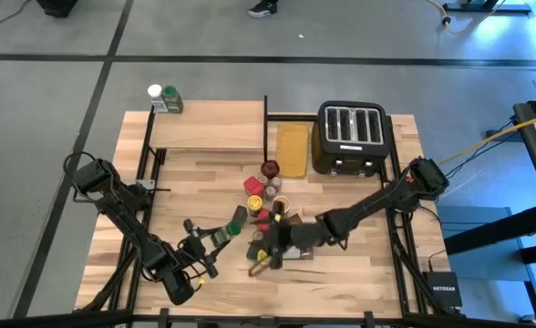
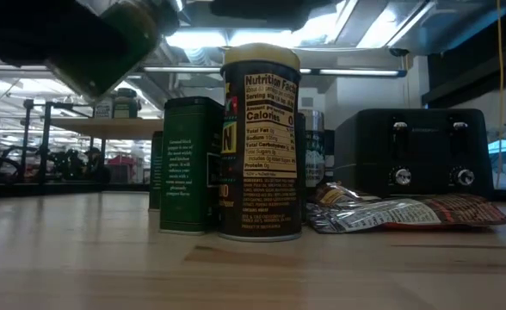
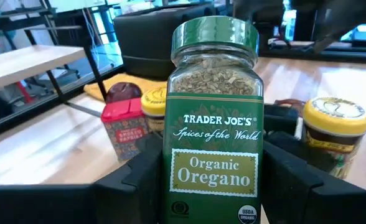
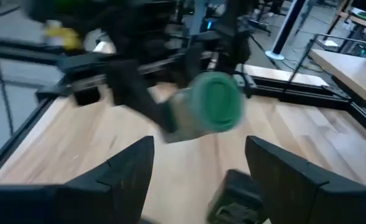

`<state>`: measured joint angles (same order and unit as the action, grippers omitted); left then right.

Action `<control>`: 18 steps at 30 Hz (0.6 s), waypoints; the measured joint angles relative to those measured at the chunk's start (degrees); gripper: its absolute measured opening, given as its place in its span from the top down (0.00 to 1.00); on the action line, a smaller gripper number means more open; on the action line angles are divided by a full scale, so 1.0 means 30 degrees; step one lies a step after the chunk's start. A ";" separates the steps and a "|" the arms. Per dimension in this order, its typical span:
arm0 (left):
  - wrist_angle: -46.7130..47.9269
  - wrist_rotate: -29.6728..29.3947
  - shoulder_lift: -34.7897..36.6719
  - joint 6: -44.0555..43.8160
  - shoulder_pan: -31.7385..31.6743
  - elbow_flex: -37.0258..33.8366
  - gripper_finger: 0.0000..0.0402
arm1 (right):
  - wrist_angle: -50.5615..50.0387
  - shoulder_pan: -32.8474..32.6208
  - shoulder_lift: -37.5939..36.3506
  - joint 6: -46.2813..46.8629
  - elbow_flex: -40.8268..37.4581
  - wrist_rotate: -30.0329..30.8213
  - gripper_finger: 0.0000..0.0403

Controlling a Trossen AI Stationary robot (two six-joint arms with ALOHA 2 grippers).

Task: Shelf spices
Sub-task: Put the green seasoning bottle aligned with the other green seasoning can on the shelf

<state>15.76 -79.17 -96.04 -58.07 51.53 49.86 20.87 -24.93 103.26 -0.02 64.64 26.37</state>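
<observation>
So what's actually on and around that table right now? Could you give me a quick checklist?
Surface: wooden tabletop, bare toward its edges.
Job's things: oregano jar held off the table; spice cluster at mid-table; two jars already on the shelf.
Clutter: black toaster; yellow cloth; dark red onion; foil packet.
Grippers: left gripper shut on the oregano jar; right gripper open, well above the cluster.
Cables: yellow cable on the floor to the right.
Surroundings: a person's shoe beyond the table.
</observation>
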 joint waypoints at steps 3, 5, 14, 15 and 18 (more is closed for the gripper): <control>-0.1624 -0.0097 0.0020 0.1754 0.0000 0.0003 0.52 | 0.0004 0.0877 0.0000 0.0751 0.0000 -0.1725 0.36; -0.2703 -0.0258 0.0020 0.2870 0.0007 0.0003 0.52 | -0.0008 0.1410 0.0000 0.1061 0.0000 -0.4014 0.36; -0.5908 0.0691 0.0027 0.7077 -0.0472 0.0018 0.52 | 0.1834 0.2450 0.0022 0.0456 0.0000 -0.7500 0.36; -0.6219 0.0869 0.0027 0.7412 -0.0591 0.0018 0.52 | 0.1971 0.2487 0.0022 0.0353 0.0000 -0.7655 0.36; -0.6694 0.1458 0.0027 0.7956 -0.1005 0.0018 0.51 | 0.2104 0.2501 0.0022 -0.0218 0.0000 -0.8029 0.36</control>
<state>-4.33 -74.79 -95.96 -34.20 48.51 49.91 27.18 -17.43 103.33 -0.67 64.64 2.28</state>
